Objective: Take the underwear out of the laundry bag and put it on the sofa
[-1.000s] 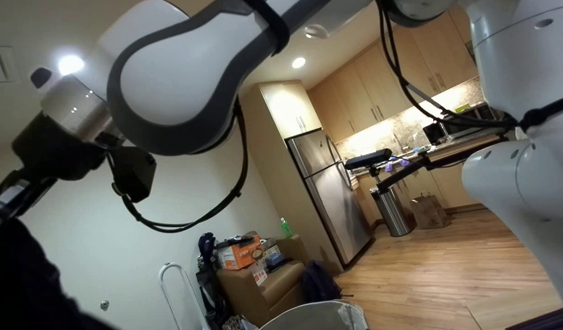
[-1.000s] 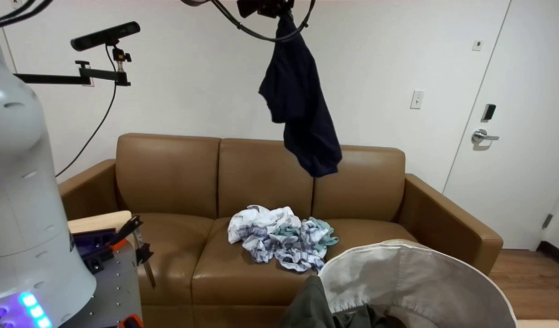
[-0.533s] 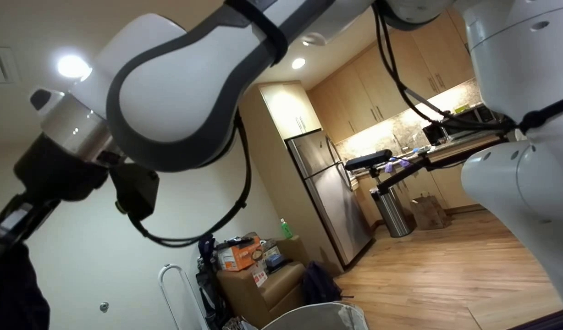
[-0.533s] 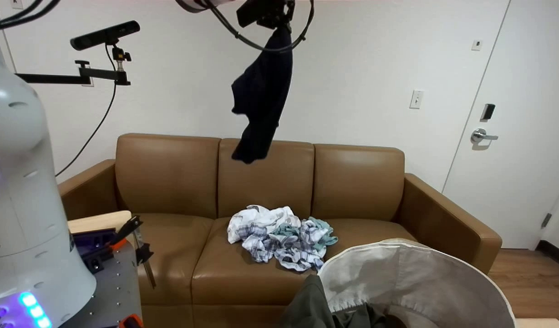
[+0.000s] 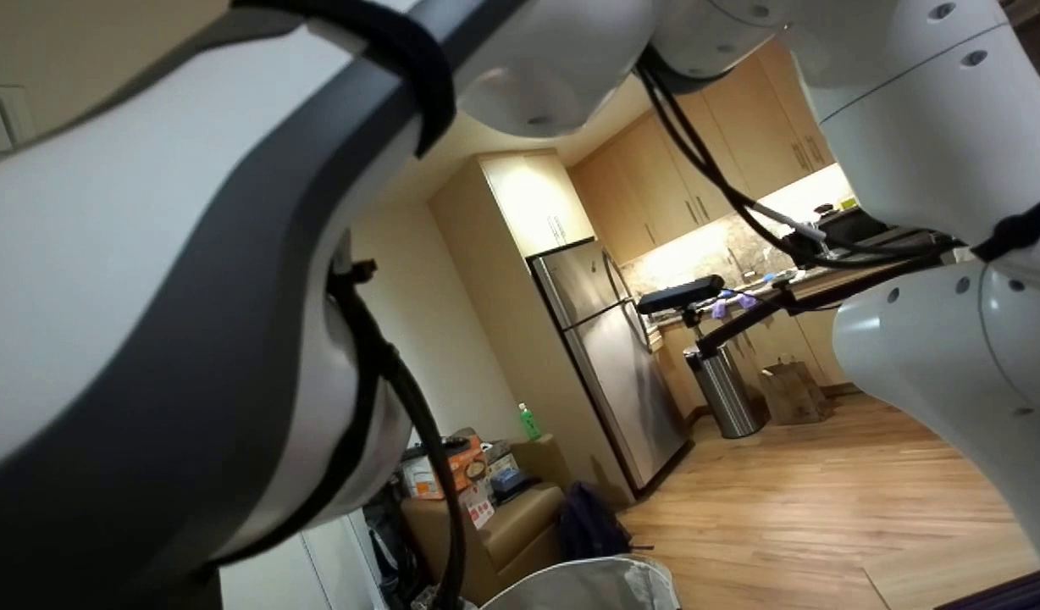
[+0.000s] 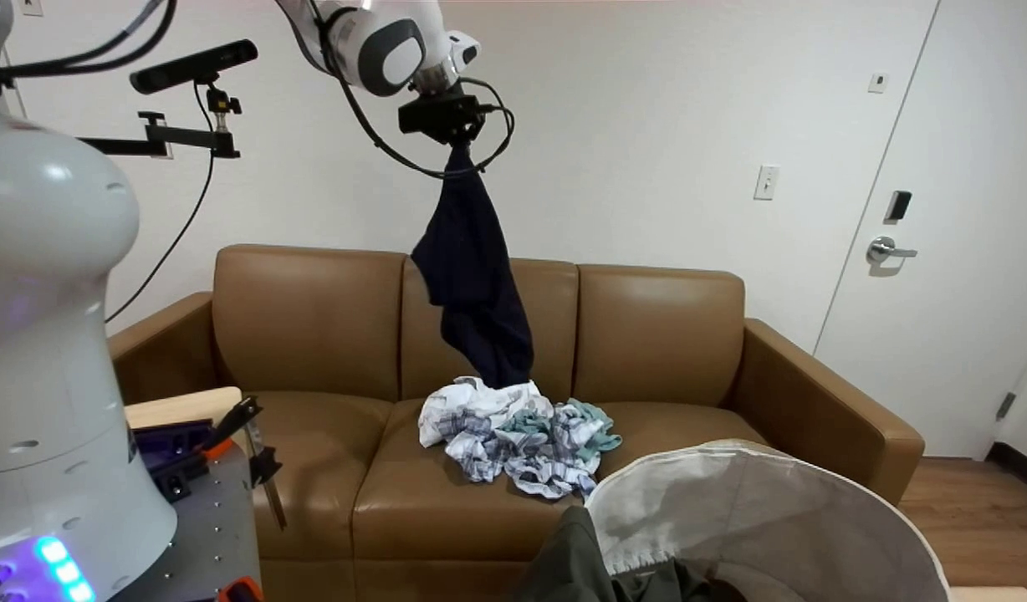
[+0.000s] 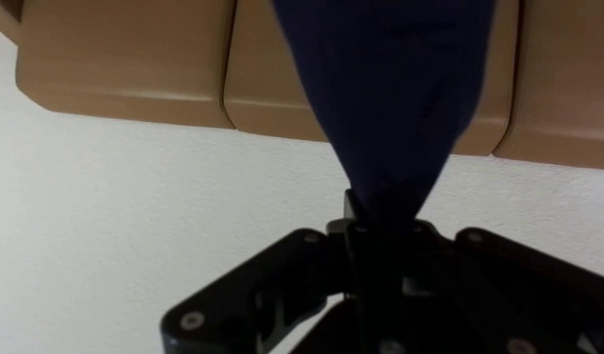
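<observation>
A dark navy garment, which I take as the underwear [image 6: 476, 276], hangs from my gripper [image 6: 461, 144] in front of the sofa [image 6: 304, 326]. Its lower end meets the top of a clothes pile [image 6: 513, 435] in that exterior view; I cannot tell if they touch. In the wrist view my gripper [image 7: 383, 216] is shut on the garment's top [image 7: 390, 98], with the sofa back [image 7: 135, 64] and wall behind. The laundry bag [image 6: 781, 493], a pale open hamper, stands at lower right, with dark olive cloth [image 6: 572, 560] at its rim. In an exterior view the arm hides the gripper.
The robot base stands on a metal table [image 6: 217, 518] with clamps [image 6: 263, 460] at left. A camera on a bracket [image 6: 194, 67] stands behind it. An exterior view shows the bag's rim [image 5: 588, 580], a backpack [image 5: 588, 529] and a fridge [image 5: 613, 356].
The arm has come down and moved left in an exterior view, bringing the navy garment from high over the sofa to just above the pile. The garment swung on the way. The pile has not moved.
</observation>
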